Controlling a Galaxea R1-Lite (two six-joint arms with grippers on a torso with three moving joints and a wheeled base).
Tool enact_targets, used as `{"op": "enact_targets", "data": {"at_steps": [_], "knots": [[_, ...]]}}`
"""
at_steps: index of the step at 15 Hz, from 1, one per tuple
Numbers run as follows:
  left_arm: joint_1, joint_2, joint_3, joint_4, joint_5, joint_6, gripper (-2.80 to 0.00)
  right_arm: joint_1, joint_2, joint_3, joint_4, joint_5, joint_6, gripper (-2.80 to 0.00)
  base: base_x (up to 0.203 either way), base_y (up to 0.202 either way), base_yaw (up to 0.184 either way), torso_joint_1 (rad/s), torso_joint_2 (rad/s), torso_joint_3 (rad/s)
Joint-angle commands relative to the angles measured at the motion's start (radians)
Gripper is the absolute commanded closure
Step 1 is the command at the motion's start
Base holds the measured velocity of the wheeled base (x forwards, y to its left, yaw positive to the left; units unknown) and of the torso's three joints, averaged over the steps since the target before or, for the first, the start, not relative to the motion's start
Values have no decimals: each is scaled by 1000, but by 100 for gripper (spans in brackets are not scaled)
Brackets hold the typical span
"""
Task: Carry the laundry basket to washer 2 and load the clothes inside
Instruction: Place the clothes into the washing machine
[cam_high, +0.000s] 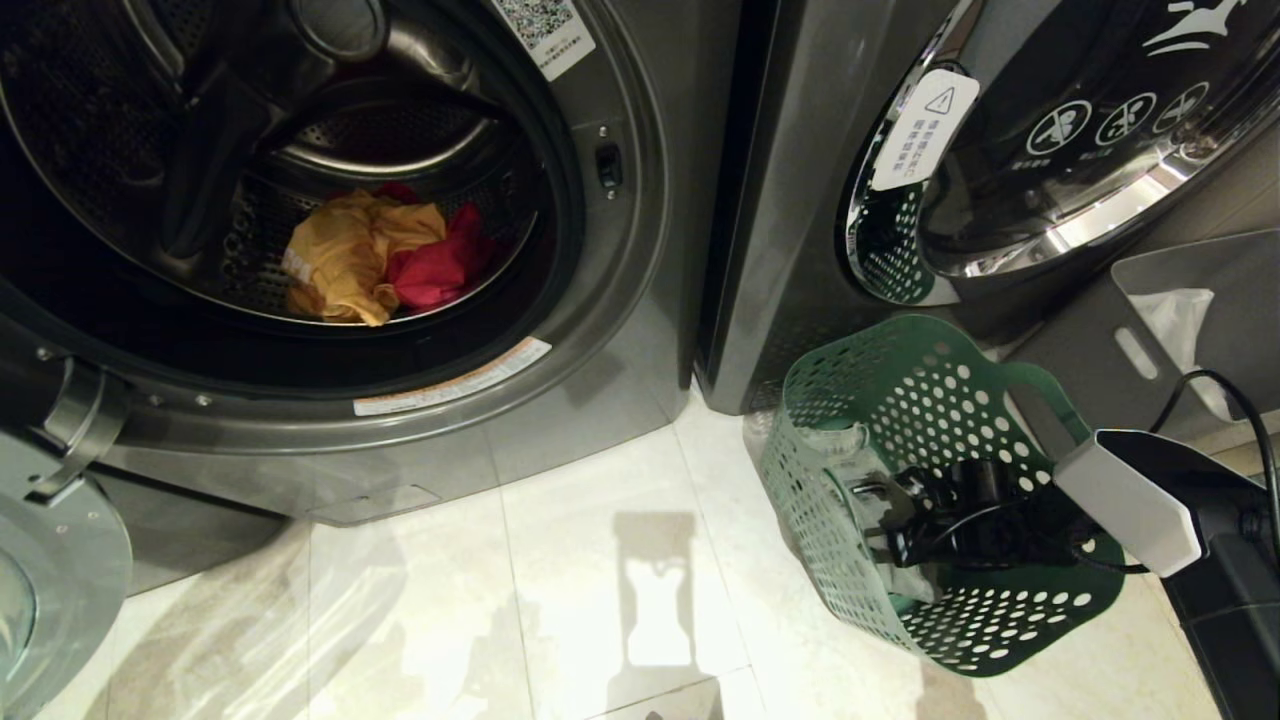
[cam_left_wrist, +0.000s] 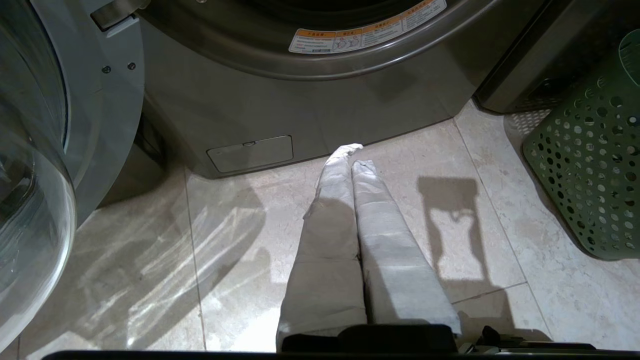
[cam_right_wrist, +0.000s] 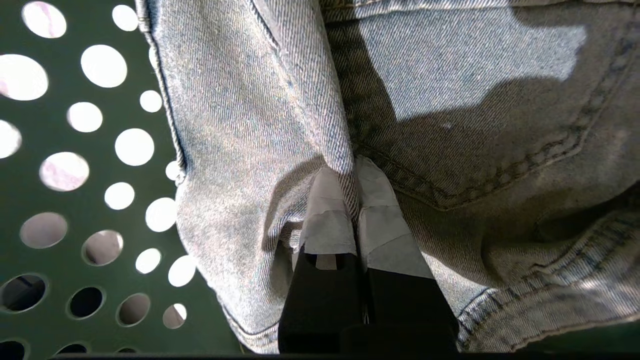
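Faded grey denim fills the space around the right gripper (cam_right_wrist: 354, 175), whose two taped fingers (cam_right_wrist: 327, 210) are pressed together on a fold of the denim garment (cam_right_wrist: 450, 100), pinching it just beside a stitched seam. The gripper reaches down inside the laundry basket (cam_high: 880, 400), with the basket's green perforated wall (cam_right_wrist: 75, 175) close on one side of it and denim on the other. The basket stands on the floor (cam_high: 600, 560) before the neighbouring machine (cam_high: 800, 200). Well away from this gripper, to the robot's left, the open drum of the washer (cam_high: 560, 330) already holds the yellow-orange garment (cam_high: 345, 255) and the pink-red garment (cam_high: 440, 265). The left gripper (cam_left_wrist: 352, 162) hangs closed and empty above the floor, just short of the washer's base, with the basket off to its right.
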Motion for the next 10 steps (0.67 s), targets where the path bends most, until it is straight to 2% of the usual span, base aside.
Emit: {"op": "enact_targets", "data": {"at_steps": [1,10], "knots": [[0,0,40,-1,1,0,0,-2,-46,25,-3,3,-2,0,0,0,0,0,0,0],[0,0,40,-1,1,0,0,-9,-420,301,-9,5,9,0,0,0,0,0,0,0]]}}
